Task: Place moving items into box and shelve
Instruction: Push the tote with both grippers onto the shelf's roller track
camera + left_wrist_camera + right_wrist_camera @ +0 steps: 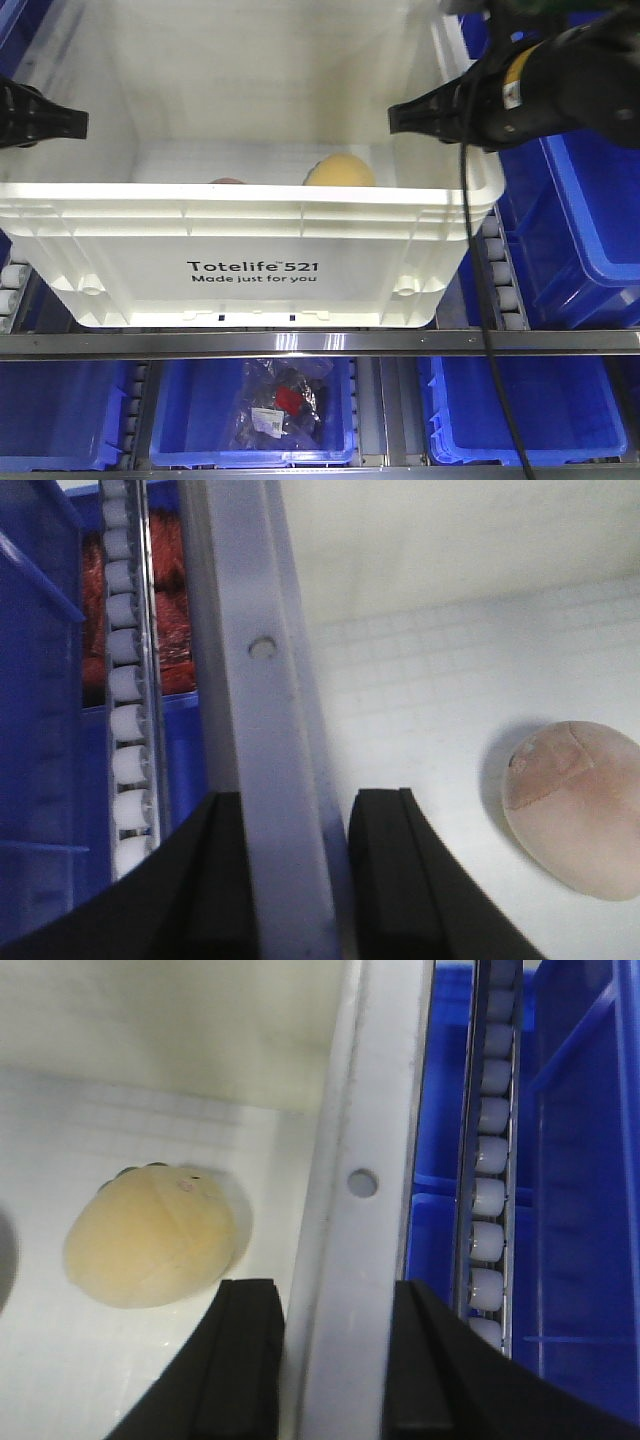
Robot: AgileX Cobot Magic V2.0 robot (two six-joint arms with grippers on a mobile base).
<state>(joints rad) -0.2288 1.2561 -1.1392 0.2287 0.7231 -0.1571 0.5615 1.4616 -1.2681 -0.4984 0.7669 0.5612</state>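
The white ribbed box (250, 240), printed "Totelife 521", is held up above a shelf's roller tracks. Inside lie the moving items: a pale yellow-orange one (338, 170) (150, 1240) near the right wall and a reddish-pink one (580, 805), whose top barely shows over the front rim (228, 181). My left gripper (75, 122) (300, 880) straddles the box's left rim (270, 730), one finger outside, one inside, shut on it. My right gripper (405, 115) (335, 1360) clamps the right rim (365, 1210) the same way.
Blue bins stand to the right (580, 220) and on the level below (70, 415); the one below the box holds a bagged red-and-black item (285, 405). White rollers (130, 740) (490, 1190) run alongside the box. A metal shelf rail (320, 343) crosses under its front.
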